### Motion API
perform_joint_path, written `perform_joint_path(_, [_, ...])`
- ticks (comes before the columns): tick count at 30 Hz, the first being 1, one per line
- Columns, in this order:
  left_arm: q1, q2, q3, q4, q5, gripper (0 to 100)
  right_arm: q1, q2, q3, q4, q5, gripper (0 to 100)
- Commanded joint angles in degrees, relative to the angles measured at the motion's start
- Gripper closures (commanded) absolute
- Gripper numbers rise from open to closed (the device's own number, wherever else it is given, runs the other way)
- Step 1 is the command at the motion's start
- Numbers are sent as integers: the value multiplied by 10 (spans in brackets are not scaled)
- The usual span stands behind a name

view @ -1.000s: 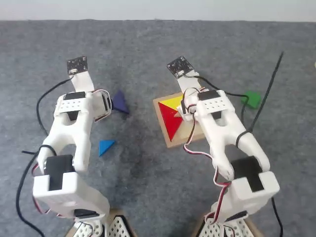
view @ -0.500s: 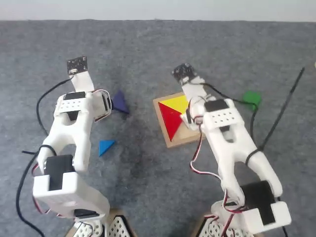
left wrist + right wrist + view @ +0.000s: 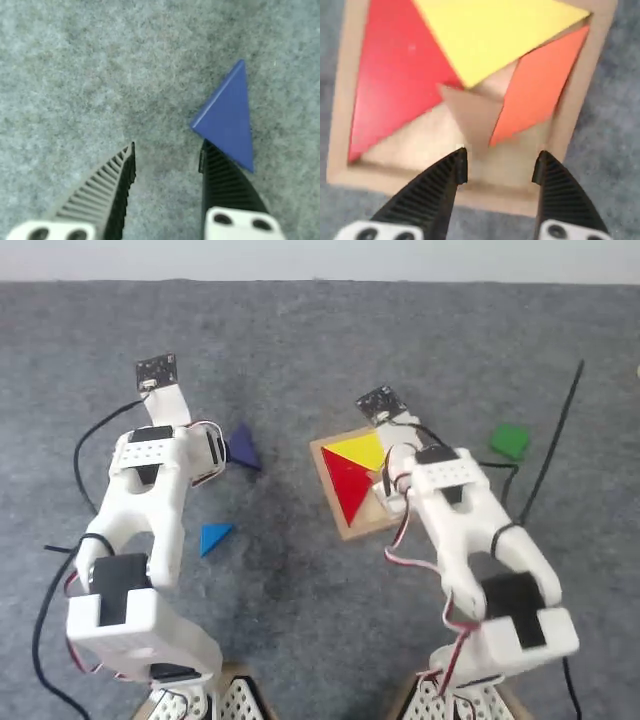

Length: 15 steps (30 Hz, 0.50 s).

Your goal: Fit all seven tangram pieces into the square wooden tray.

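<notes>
Tangram pieces: four sat in the square wooden tray (image 3: pixel 344 528) right of centre, and three lay loose on the grey tabletop (image 3: pixel 300 340). The job looked more than half done.
Light blue triangle (image 3: pixel 214 537): it lay loose on the near left beside the left arm, well apart from the tray. It could have been swept farther off if that arm swung low.
Left tool (image 3: pixel 167 150): it was released and empty, low over the tabletop, with bare surface between its jaws.
Dark blue triangle (image 3: pixel 227 117): it lay flat just right of the left tool, outside the gap and against one finger (image 3: pixel 220 175). Clenching there would probably have caught nothing. A sideways nudge might have pushed the thin piece away rather than lifted it.
Red triangle (image 3: pixel 395 85): it was seated along the tray's left side.
Yellow triangle (image 3: pixel 490 30): it was seated at the far side, touching the red one.
Orange piece (image 3: pixel 540 85): it sat along the right wall. A tan triangle lay beside it.
Right tool (image 3: pixel 500 160): it was released and empty above the tray's near rim. Coming down there could have knocked the seated pieces loose or shunted the tray.
Green piece (image 3: pixel 510 440): it lay on the far right, well apart from the tray and a long reach away.
</notes>
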Motion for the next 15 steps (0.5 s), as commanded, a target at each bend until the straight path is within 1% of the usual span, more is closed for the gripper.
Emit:
perform_joint_path(1, [-4,-22,-6,-8,-7,792,35,44,-76,15,24,764])
perform_joint_path(7, [-4,-22,-7,-9,-7,792,44,73,-135,25,24,764])
perform_joint_path(12, [-4,-22,-7,-10,-7,792,44,36,-129,15,21,764])
perform_joint_path(15, [-4,-22,-7,-10,-7,792,42,13,-109,-12,21,764])
